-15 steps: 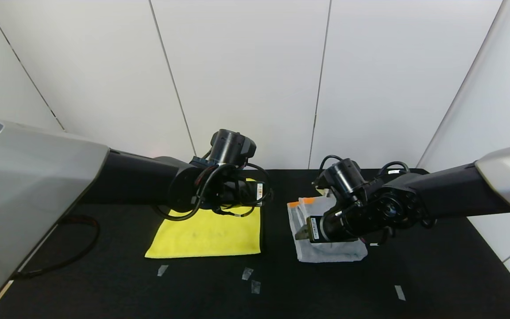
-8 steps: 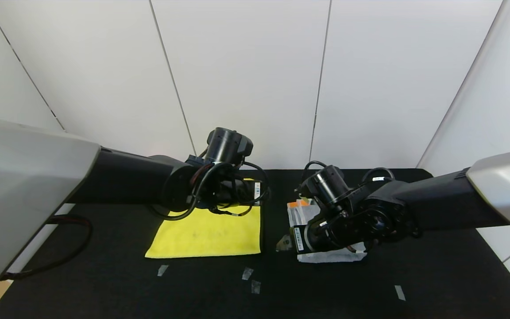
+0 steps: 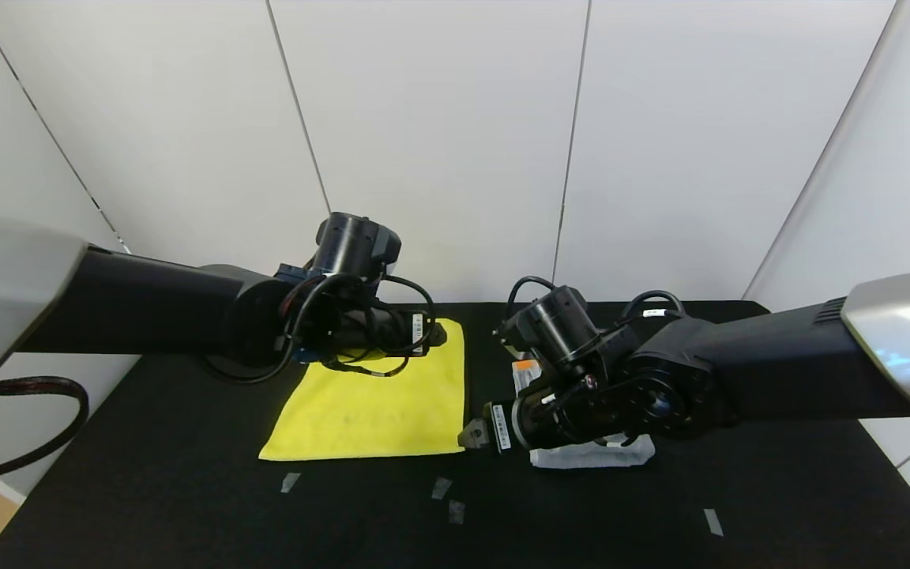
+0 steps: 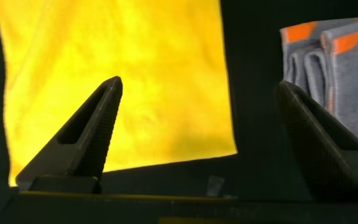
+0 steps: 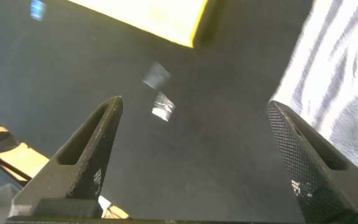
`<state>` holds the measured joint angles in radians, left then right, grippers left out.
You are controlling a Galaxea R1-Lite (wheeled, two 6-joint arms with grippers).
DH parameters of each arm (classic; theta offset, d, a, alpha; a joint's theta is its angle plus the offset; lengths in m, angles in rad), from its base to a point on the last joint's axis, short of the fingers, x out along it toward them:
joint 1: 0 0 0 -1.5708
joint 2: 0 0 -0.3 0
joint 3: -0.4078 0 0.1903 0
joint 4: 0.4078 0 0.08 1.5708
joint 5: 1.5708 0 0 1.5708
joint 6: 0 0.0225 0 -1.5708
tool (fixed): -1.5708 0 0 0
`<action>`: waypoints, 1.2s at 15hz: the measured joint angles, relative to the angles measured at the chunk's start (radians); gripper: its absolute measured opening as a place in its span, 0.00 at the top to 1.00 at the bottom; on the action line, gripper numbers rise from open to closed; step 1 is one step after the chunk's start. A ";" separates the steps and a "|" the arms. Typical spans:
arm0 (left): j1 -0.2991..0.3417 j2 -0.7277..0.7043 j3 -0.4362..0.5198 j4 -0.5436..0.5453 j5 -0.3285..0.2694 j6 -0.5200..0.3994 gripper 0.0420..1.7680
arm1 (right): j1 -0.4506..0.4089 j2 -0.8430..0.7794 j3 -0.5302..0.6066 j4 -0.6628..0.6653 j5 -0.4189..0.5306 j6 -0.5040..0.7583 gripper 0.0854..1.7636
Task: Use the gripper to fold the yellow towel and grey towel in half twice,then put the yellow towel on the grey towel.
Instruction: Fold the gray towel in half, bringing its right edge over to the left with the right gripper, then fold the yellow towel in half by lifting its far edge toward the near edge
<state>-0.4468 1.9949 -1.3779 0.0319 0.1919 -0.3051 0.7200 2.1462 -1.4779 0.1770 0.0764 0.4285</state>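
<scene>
The yellow towel [image 3: 368,407] [image 4: 117,68] lies flat on the black table, left of centre. The grey towel [image 3: 593,457] [image 4: 337,68] sits folded to its right, largely hidden under my right arm, with an orange band [image 3: 524,367] showing at its far end. Above the yellow towel's far right corner my left gripper [image 3: 435,336] [image 4: 199,84] hangs open and empty. My right gripper [image 3: 472,435] [image 5: 195,103] is low over the bare table between the two towels, by the yellow towel's near right corner [image 5: 166,18], open with nothing in it.
The table [image 3: 186,514] has small tape marks [image 3: 441,487] near its front edge, one more at the right [image 3: 712,521]. White wall panels close the back and both sides. A black cable [image 3: 20,411] hangs from my left arm at the table's left side.
My right gripper has slid left off the grey towel into the gap beside the yellow towel, opening wider. My left arm has drawn back to the left, uncovering more of the yellow towel.
</scene>
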 joint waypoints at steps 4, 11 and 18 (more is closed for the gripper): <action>0.036 -0.031 0.040 -0.001 -0.004 0.010 0.03 | 0.012 0.011 -0.037 0.003 0.000 -0.001 0.05; 0.252 -0.160 0.220 -0.006 -0.134 0.096 0.03 | 0.053 0.111 -0.234 0.084 0.000 -0.002 0.04; 0.271 -0.177 0.229 -0.004 -0.136 0.096 0.03 | 0.052 0.133 -0.260 0.090 0.000 -0.002 0.04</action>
<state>-0.1760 1.8183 -1.1491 0.0281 0.0557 -0.2087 0.7719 2.2794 -1.7377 0.2666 0.0760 0.4264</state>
